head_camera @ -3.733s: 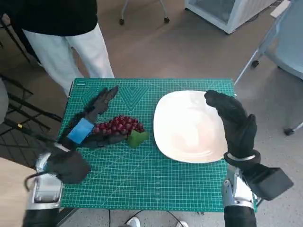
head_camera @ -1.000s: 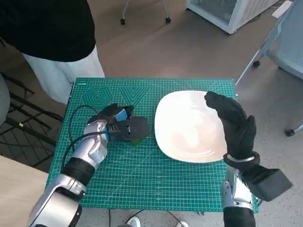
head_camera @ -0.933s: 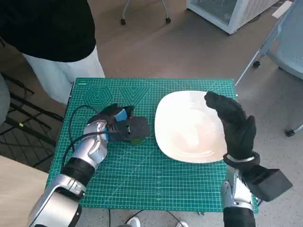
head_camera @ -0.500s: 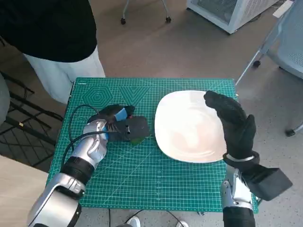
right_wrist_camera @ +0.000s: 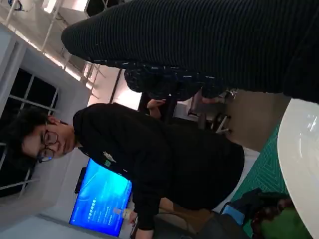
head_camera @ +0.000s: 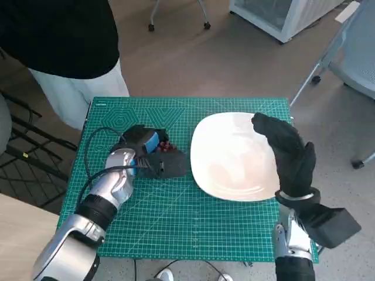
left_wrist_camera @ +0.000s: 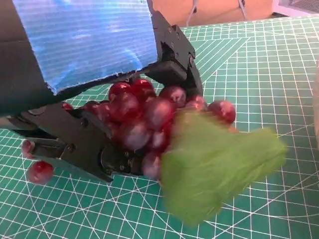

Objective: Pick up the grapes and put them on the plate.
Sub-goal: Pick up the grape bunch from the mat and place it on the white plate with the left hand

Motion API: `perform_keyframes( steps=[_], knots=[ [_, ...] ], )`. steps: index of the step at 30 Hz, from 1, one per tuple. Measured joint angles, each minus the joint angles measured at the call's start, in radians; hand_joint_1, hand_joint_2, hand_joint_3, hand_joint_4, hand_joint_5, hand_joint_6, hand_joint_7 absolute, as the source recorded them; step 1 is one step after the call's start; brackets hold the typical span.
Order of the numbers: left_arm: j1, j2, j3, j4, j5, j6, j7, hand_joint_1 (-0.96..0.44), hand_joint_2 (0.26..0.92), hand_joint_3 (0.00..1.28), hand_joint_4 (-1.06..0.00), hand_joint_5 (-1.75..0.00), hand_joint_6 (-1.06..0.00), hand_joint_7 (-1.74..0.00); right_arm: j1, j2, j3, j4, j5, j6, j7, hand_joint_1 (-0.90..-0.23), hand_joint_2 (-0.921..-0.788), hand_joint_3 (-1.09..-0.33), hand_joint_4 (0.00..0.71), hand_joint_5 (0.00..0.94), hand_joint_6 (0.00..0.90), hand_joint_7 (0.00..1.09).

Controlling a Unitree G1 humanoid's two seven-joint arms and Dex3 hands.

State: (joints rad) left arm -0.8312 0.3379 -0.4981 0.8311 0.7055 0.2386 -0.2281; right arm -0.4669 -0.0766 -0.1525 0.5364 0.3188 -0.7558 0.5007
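Note:
A bunch of dark red grapes (left_wrist_camera: 144, 119) with a green leaf (left_wrist_camera: 214, 169) is gripped by my left hand (head_camera: 153, 157), whose black fingers (left_wrist_camera: 79, 144) curl round it just above the green mat. In the head view only a few grapes (head_camera: 166, 146) show beside the hand. The white plate (head_camera: 228, 155) lies to the right of them on the mat. My right hand (head_camera: 287, 152), in its black glove, hovers over the plate's right edge with fingers apart, holding nothing. The right wrist view shows the plate's rim (right_wrist_camera: 299, 164) and the grapes (right_wrist_camera: 274, 219) far off.
The green cutting mat (head_camera: 176, 216) covers the small table. A person in a black top and white trousers (head_camera: 64, 47) stands at the table's far left corner. A black cable (head_camera: 94, 158) loops over my left forearm. Chair legs and a white cabinet stand on the floor behind.
My left hand has closed round the grapes and shifted slightly towards the plate, with the bunch lifted a little. The right hand has stayed in place.

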Motion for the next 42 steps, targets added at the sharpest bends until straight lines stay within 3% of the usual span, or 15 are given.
perform_keyframes(
  steps=[8, 42],
  knots=[
    [-0.001, 0.005, 0.000, -0.001, -0.001, 0.001, -0.005, 0.00, 0.921, 0.22, -0.47, -1.38, -0.48, -1.34, -0.001, 0.000, 0.000, 0.001, 0.000, 0.003, 0.000, -0.654, -0.921, -0.749, 0.452, 0.001, 0.017, 0.47],
    [0.007, 0.011, 0.002, -0.020, -0.004, 0.016, 0.002, 0.00, 0.921, 0.25, -0.44, -1.41, -0.45, -1.38, -0.013, 0.002, 0.000, 0.016, 0.000, 0.000, 0.001, -0.654, -0.921, -0.750, 0.452, 0.001, 0.016, 0.47]
  ],
)
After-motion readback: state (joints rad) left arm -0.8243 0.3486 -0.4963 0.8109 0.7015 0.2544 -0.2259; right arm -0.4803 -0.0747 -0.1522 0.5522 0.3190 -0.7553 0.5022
